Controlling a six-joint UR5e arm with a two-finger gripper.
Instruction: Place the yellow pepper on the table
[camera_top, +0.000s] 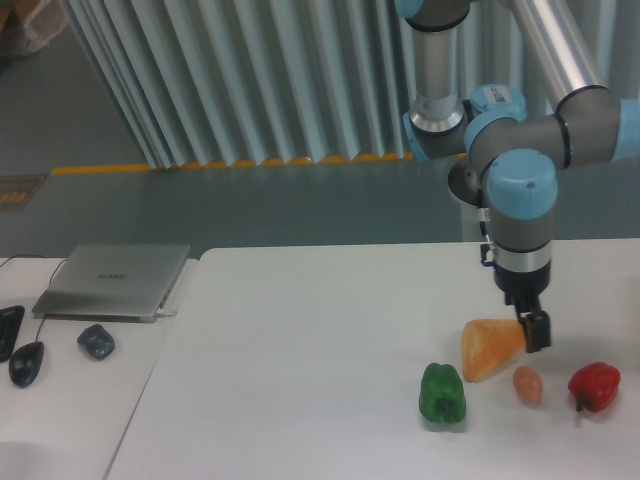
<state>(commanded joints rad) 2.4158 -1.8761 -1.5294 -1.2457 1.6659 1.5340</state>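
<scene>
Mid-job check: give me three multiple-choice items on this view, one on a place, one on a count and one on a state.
1. The gripper is closest to which thing?
A. the computer mouse
B. the orange lump
C. the yellow floor line

2. How many food items lie on the table?
A. two
B. four
C. six

3. The lid of the laptop is:
A. shut
B. half open
C. fully open

Answers:
1 B: the gripper sits at the right end of the orange lump.
2 B: the items are the green pepper, the orange lump, the small peach-coloured piece and the red pepper.
3 A: the laptop lies flat and closed on the side desk.
</scene>
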